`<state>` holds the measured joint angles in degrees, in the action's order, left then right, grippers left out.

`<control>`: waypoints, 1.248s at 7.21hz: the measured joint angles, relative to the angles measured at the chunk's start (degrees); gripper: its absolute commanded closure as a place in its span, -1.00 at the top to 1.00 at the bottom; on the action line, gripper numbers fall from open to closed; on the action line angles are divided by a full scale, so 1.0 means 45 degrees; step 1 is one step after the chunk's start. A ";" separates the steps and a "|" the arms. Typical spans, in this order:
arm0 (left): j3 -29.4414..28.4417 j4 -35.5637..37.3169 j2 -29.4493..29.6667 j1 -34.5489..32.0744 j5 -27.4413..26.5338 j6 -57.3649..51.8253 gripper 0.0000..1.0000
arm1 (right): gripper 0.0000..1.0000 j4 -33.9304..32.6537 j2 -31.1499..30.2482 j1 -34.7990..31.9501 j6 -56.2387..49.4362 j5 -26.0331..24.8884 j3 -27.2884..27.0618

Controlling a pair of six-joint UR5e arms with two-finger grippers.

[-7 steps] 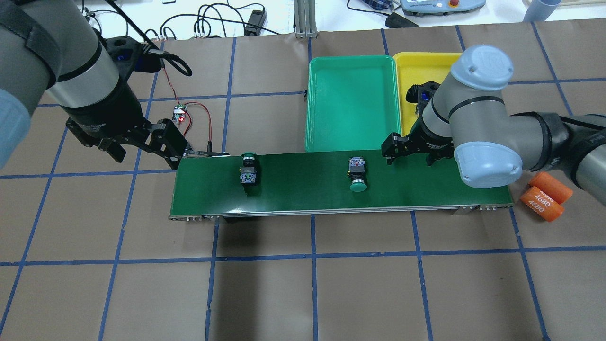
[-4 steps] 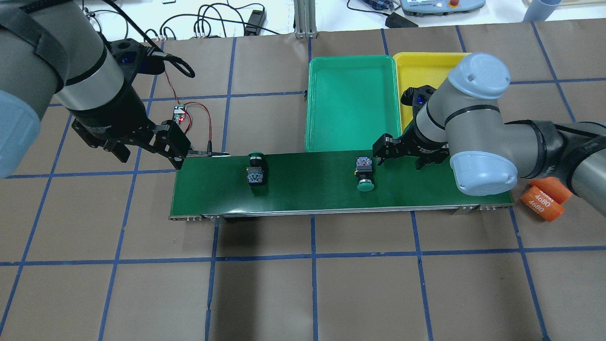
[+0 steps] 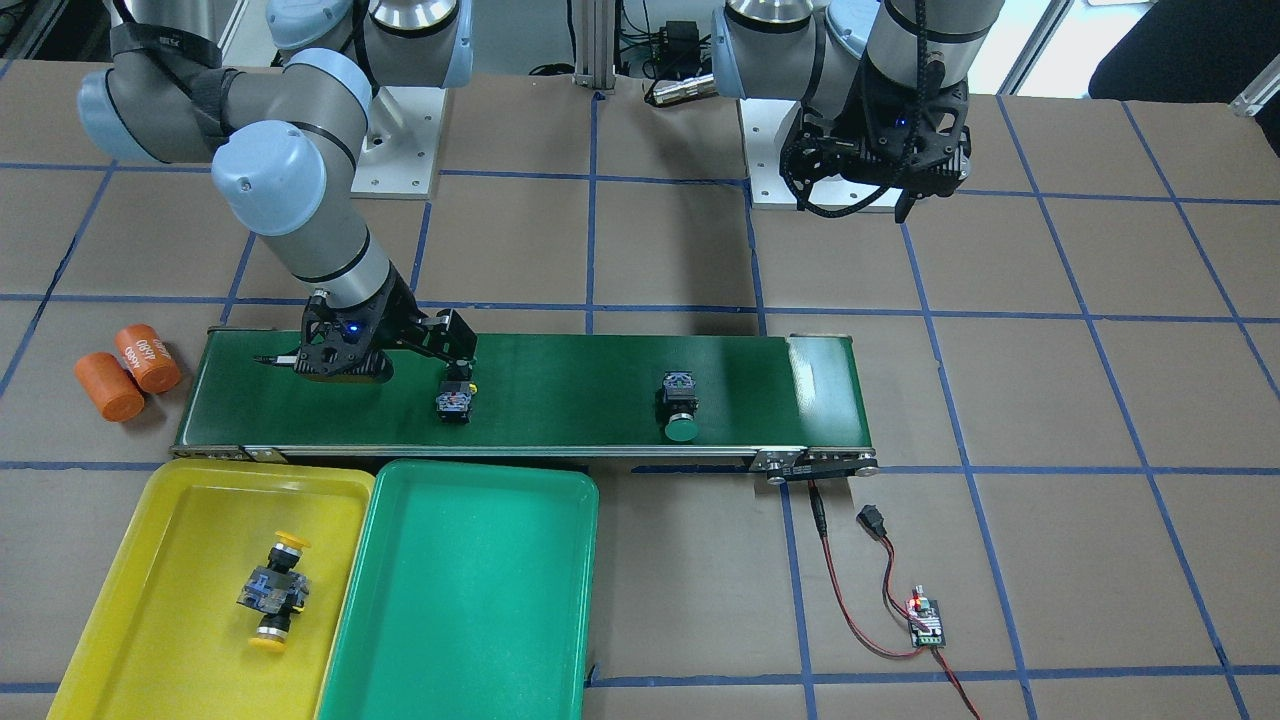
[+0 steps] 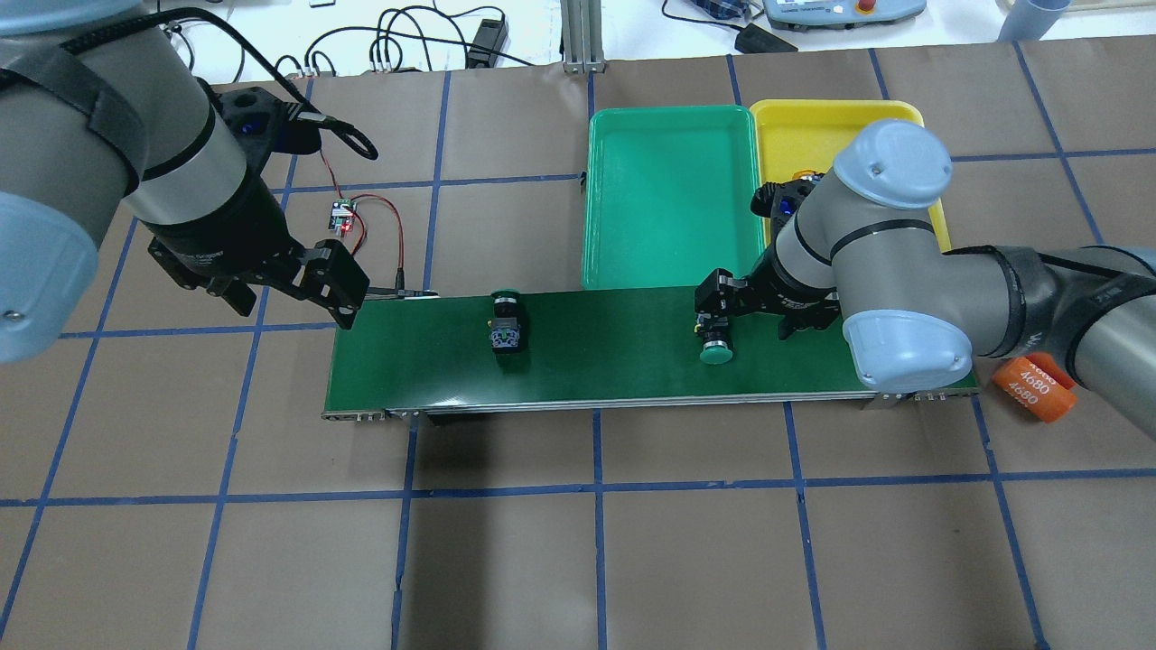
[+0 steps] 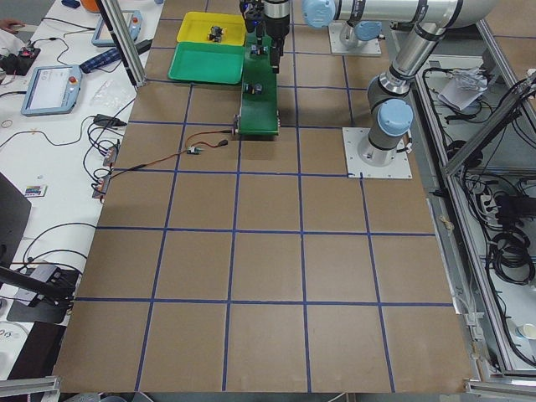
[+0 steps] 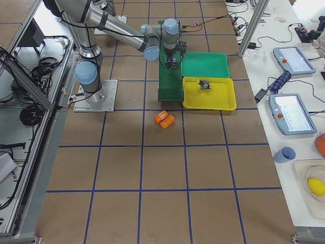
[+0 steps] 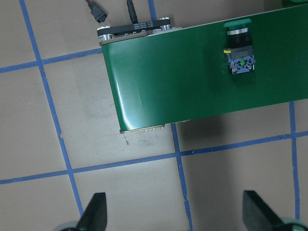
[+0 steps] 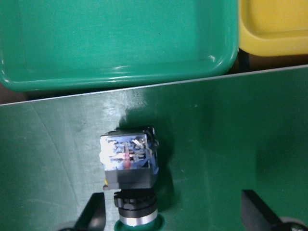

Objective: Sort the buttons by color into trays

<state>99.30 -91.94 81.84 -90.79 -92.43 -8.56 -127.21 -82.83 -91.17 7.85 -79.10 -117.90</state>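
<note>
Brown paper covers the table [image 4: 632, 560], ruled into large squares by blue tape. Past its far edge a white bench holds loose black cables and a teach pendant [image 4: 844, 9]. The side views show more pendants [image 6: 292, 114] and a blue cup [image 6: 287, 154] on the operators' bench, with aluminium framing around the cell.

A long dark-green conveyor belt [image 4: 614, 357] lies across the table. A small controller board [image 3: 925, 620] with a red light is wired to the belt's end on the robot's left. Two orange cylinders [image 3: 125, 370], one marked 4680, lie on the paper just off the other end.

The green tray [image 4: 673, 190] and the yellow tray [image 3: 190, 540] sit side by side, edges meeting, along the belt's edge farther from the robot. Both yellow buttons [image 3: 270, 592] lie close together in the yellow tray.

One green button [image 4: 507, 329] lies on its side on the belt, toward the robot's left. The other green button [image 4: 715, 341] lies on the belt beneath the right gripper [image 4: 754, 311], whose fingers are spread wide. In the wrist view the button's collar sits between them, near one finger and unclamped.

The left gripper [image 4: 284, 293] hangs over bare paper just off the belt's end, fingers wide apart and holding nothing.
</note>
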 measured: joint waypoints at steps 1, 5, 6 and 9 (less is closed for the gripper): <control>0.0022 0.0054 -0.0013 0.0000 -0.0003 0.0005 1.00 | 1.00 -0.0025 -0.0006 -0.0036 0.0043 -0.0006 -0.0013; -0.0017 0.0086 -0.0080 0.0000 -0.0042 0.0012 1.00 | 0.91 -0.0199 0.0213 -0.0277 0.0014 -0.0958 -0.0036; -0.0077 0.0082 -0.0161 0.0000 -0.0080 0.0057 1.00 | 0.65 -0.0329 0.0310 -0.0310 -0.0017 -0.1018 -0.0027; -0.0191 0.0001 -0.0301 -0.0016 -0.0125 0.0199 1.00 | -0.71 -0.0582 0.0640 -0.0330 -0.0078 -0.1388 -0.0015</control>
<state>98.44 -91.94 80.49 -90.86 -92.99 -7.66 -129.83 -79.95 -92.66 7.50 -85.34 -117.97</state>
